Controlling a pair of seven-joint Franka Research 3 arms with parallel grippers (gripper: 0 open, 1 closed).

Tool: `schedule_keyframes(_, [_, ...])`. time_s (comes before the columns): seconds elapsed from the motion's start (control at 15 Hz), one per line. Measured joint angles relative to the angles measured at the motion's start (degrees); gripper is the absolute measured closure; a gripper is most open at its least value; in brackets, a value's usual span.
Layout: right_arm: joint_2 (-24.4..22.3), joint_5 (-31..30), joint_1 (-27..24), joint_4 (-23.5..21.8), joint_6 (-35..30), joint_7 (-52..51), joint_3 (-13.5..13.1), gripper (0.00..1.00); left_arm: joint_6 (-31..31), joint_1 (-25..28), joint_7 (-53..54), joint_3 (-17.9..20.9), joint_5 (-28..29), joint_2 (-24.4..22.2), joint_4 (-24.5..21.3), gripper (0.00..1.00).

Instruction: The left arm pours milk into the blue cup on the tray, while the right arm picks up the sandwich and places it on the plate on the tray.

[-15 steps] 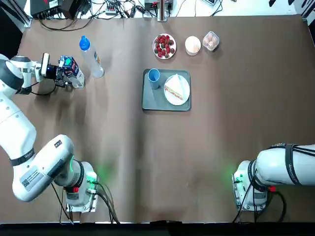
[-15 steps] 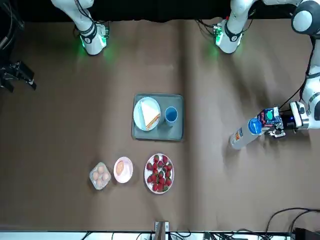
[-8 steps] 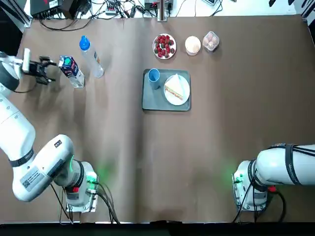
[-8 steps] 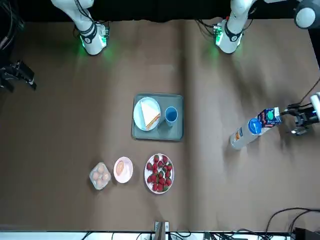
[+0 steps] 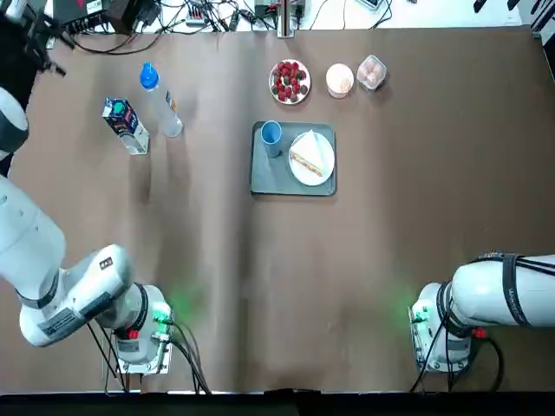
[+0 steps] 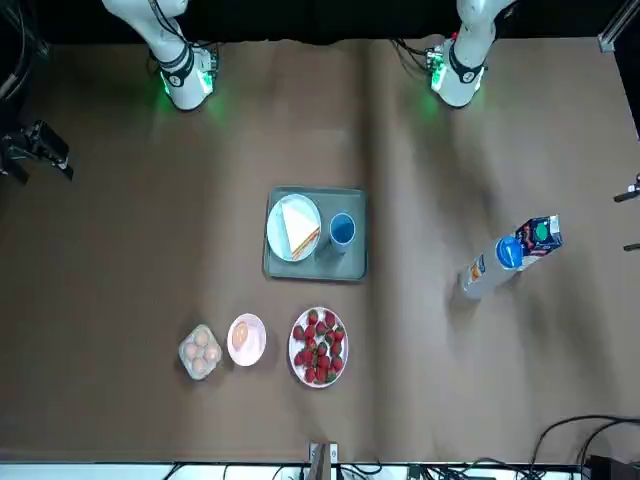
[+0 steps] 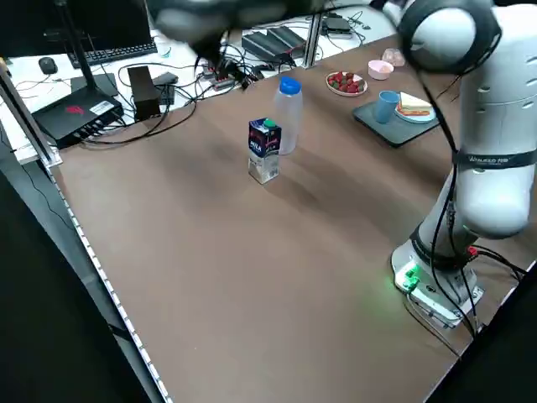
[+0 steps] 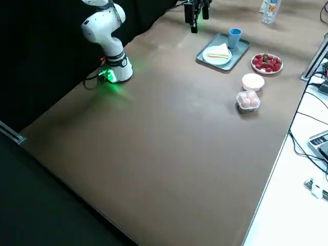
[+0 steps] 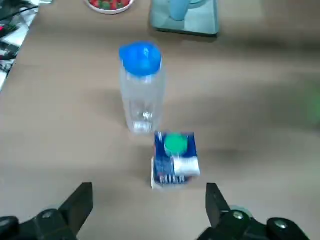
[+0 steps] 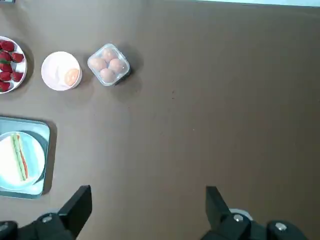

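Note:
The milk carton (image 5: 124, 124) stands upright on the table at the far left, beside a water bottle (image 5: 160, 100). My left gripper (image 9: 148, 189) is open and empty. It hangs well clear of the carton (image 9: 175, 157), back toward the table's far left corner. The blue cup (image 5: 270, 134) stands on the grey tray (image 5: 269, 178) next to the white plate (image 5: 299, 173). The sandwich (image 5: 310, 158) lies on that plate. My right gripper (image 10: 148, 190) is open and empty, high above the table's right side, apart from the tray (image 10: 44, 155).
A plate of strawberries (image 5: 289, 81), a small white bowl (image 5: 340, 79) and a clear box of eggs (image 5: 371, 71) sit in a row behind the tray. Cables and equipment line the table's far edge. Both arm bases stand at the near edge.
My left gripper drew back and up from the milk carton toward the far left corner. The carton stays standing by the bottle. The right arm has not moved.

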Motion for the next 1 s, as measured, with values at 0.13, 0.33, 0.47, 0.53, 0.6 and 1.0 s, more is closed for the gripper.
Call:
schedule_keyframes(0.13, [0.00,0.00,0.00,-0.04,0.00,0.00,0.00,0.00,0.02,-6.44,-4.50,-0.04,1.19,-3.24,-0.50,0.00])
schedule_keyframes(0.33, [0.00,0.01,-0.01,-0.04,0.01,0.00,-0.01,0.00,1.97,-15.27,-12.06,-0.03,4.30,-5.22,-1.27,0.00])
schedule_keyframes(0.47, [0.00,0.42,-0.30,0.05,0.08,0.07,-0.13,0.00,3.76,-19.92,-20.17,-0.07,6.73,-5.69,-1.81,0.00])
schedule_keyframes(0.53, [0.00,1.09,-0.65,0.18,0.08,0.07,-0.28,0.00,4.07,-21.78,-24.47,-0.07,7.91,-5.76,-1.91,0.00])
schedule_keyframes(0.6, [0.00,1.79,-1.01,0.34,0.08,0.07,-0.42,0.00,4.34,-23.53,-29.31,-0.06,9.49,-5.77,-1.92,0.00])
schedule_keyframes(1.0, [0.00,2.48,-1.60,0.67,-2.89,0.07,-0.51,0.00,5.07,-33.56,-65.07,-0.07,21.69,-5.87,-1.96,0.00])
